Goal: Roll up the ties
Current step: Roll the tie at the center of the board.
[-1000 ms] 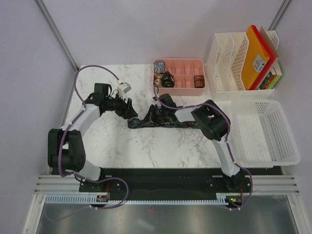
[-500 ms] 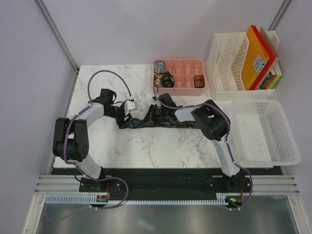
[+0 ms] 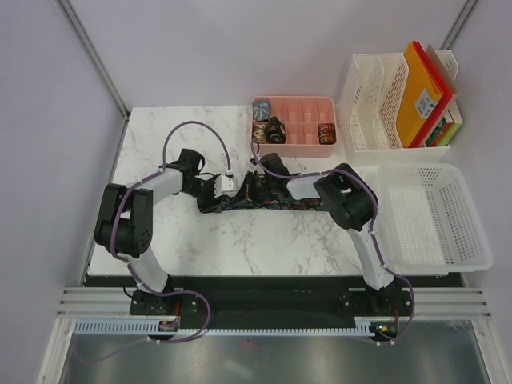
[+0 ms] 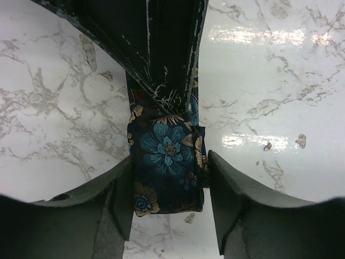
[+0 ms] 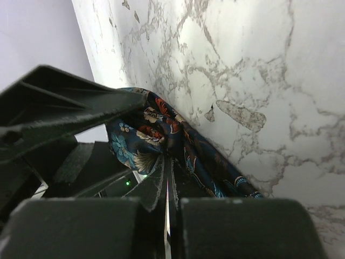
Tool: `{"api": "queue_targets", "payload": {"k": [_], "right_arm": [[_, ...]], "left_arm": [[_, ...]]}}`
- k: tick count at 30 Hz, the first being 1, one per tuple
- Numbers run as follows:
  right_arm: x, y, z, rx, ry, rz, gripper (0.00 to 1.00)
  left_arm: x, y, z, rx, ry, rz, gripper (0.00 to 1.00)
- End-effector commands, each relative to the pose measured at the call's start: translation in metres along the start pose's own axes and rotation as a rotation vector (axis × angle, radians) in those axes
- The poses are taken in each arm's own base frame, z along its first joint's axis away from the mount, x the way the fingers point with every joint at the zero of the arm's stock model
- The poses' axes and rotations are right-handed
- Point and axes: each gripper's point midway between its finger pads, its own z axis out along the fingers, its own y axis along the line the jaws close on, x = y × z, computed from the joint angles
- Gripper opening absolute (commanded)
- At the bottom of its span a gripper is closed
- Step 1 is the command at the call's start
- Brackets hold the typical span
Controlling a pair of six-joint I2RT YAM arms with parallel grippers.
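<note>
A dark floral tie (image 3: 234, 202) lies stretched across the middle of the marble table. My left gripper (image 3: 214, 195) is at the tie's left end. In the left wrist view that end of the tie (image 4: 164, 145) lies flat between my open left gripper (image 4: 170, 162), one of the fingers (image 4: 121, 199) close on each side. My right gripper (image 3: 254, 189) is further along the strip, shut on a bunched fold of the tie (image 5: 145, 129) at the right gripper's tips (image 5: 164, 162). Four rolled ties sit in the pink tray: grey-blue (image 3: 262, 108), dark (image 3: 276, 128) and red-orange (image 3: 326, 134).
The pink compartment tray (image 3: 304, 146) stands at the table's back edge, just behind the right gripper. A white basket (image 3: 436, 216) lies at the right. A white file rack (image 3: 376, 104) with coloured folders stands at the back right.
My left arm has come down to the tie's left end, and its jaws have narrowed around it. The right gripper has stayed put.
</note>
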Motion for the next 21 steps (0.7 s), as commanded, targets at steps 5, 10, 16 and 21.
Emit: {"api": "queue_targets", "payload": {"k": [5,10,16,21], "right_arm": [[0.028,-0.042,0.016,0.104,0.039,0.03,0.0],[0.045,-0.031,0.018,0.084,0.067,0.015,0.0],[0.034,-0.018,0.003,0.05,0.081,-0.013,0.12],[0.018,0.02,-0.013,-0.017,0.058,-0.082,0.26]], "left_arm": [[0.003,-0.028,-0.017,0.008,0.045,0.065,0.37],[0.01,-0.049,-0.021,0.016,0.066,0.009,0.33],[0.025,-0.061,-0.014,0.052,0.102,-0.009,0.29],[0.03,-0.051,-0.011,0.047,0.128,-0.034,0.28]]}}
